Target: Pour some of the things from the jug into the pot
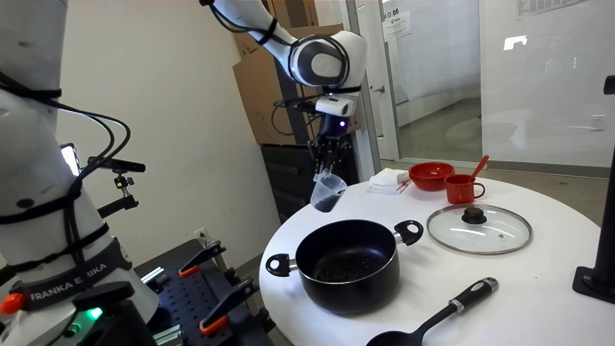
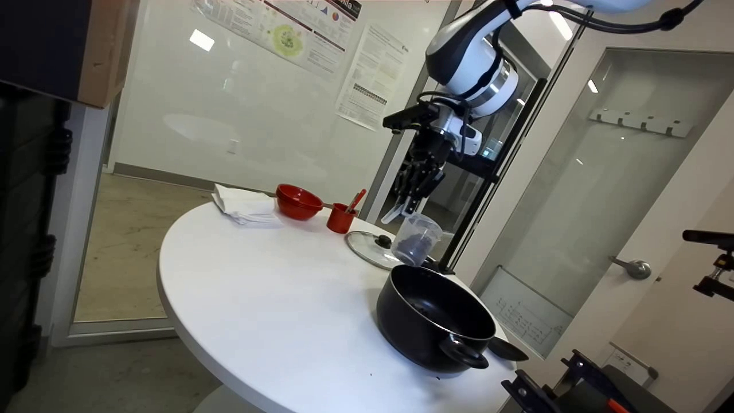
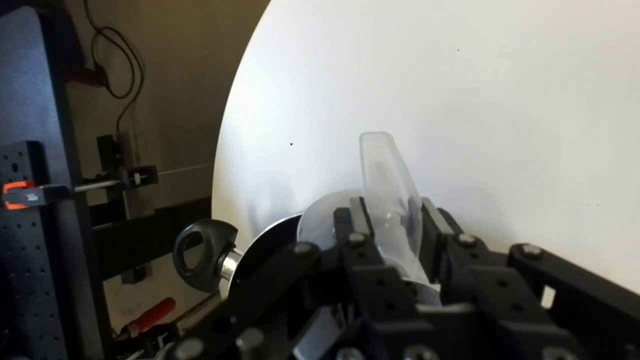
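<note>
Over the round white table, the Robotiq gripper clamps the translucent plastic jug by its handle, tilted near the black two-handled pot. Black fingers hide much of both in the wrist view; the jug's dark contents are indistinct.

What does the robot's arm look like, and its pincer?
The arm is white and rounded, with grey joint covers, black cables, black straps and FRANKA lettering on a dark band. The pincer is black, with jointed fingers and round silvery screws.
</note>
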You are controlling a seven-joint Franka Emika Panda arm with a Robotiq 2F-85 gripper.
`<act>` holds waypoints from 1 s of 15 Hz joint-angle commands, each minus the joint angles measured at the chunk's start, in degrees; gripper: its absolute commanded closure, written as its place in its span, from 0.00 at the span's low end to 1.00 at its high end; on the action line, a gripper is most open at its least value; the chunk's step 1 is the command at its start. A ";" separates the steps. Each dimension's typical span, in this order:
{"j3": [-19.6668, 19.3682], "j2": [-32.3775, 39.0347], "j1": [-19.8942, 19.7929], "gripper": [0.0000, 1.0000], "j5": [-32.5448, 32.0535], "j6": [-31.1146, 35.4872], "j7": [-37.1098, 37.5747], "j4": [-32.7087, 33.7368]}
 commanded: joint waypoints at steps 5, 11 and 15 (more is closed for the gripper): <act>4.07 -8.14 10.47 0.93 -23.83 18.01 18.81 -12.18; 1.91 -5.97 18.19 0.93 -50.38 31.67 41.07 -15.96; 1.06 -1.94 19.56 0.93 -63.32 36.89 52.87 -16.61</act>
